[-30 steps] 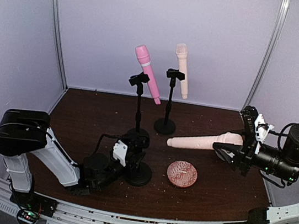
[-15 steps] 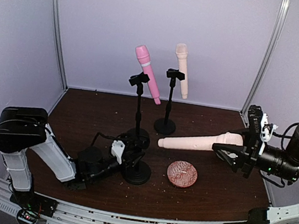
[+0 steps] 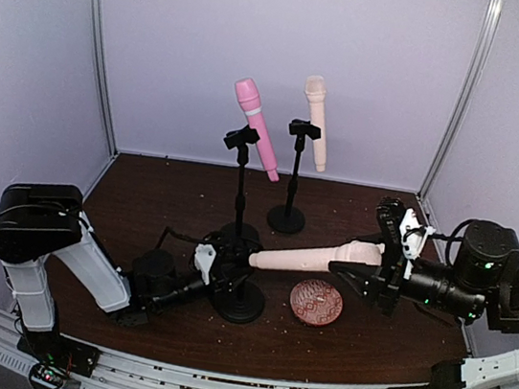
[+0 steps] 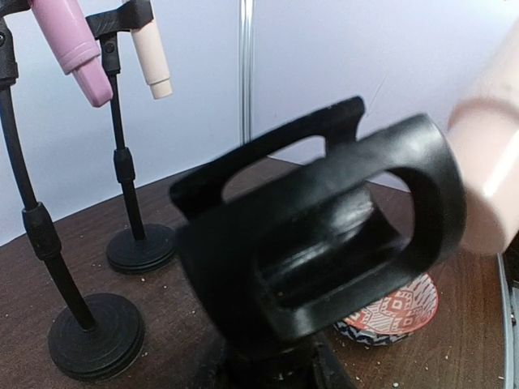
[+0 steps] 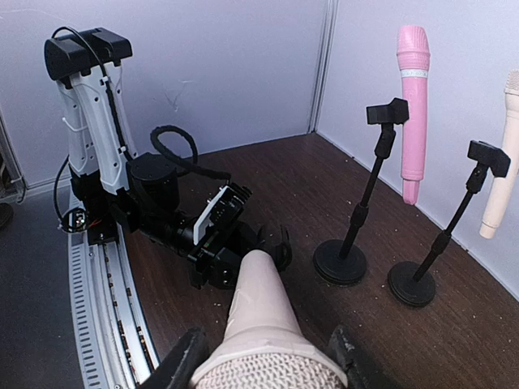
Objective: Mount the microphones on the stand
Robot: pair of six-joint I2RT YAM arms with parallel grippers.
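Above the middle of the table (image 3: 143,199), a pale peach microphone (image 3: 314,256) lies almost level, its rounded head clenched in the right hand (image 3: 379,261) and its handle tip at the open clip (image 4: 324,235) of the near stand (image 3: 239,304). The left hand (image 3: 216,266) sits at that stand's stem; it is clamped on the stand. At the rear, the pink microphone (image 3: 256,126) and a second peach microphone (image 3: 316,120) sit clipped in two taller stands (image 3: 292,175). A patterned dish (image 3: 316,302) lies beside the near stand's base
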